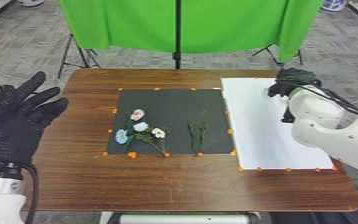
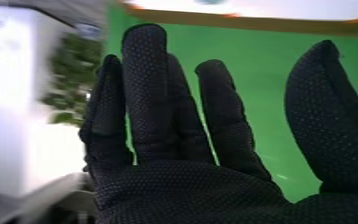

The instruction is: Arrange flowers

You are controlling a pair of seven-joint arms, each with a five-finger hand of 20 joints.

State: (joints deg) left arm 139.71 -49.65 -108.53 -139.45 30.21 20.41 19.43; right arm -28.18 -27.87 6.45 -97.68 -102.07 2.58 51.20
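My right hand (image 1: 296,82) is over the far right part of the white sheet (image 1: 262,130), near the table's far edge. In the right wrist view the same hand (image 2: 184,187) is open, its fingers straight and the thumb apart, holding nothing. Left of the table's middle, a pink flower (image 1: 138,114), a white flower (image 1: 141,126), a second white flower (image 1: 159,133) and a pale blue flower (image 1: 121,136) lie close together on the dark mat (image 1: 162,102). Green stems (image 1: 197,133) lie to their right. My left hand (image 1: 14,122) is open beside the table's left edge, away from the flowers.
Orange marks line the mat and the sheet on the brown table (image 1: 175,185). A green cloth (image 1: 140,25) hangs on a stand behind the far edge. In the right wrist view, leafy greenery (image 2: 69,75) shows beyond the fingers.
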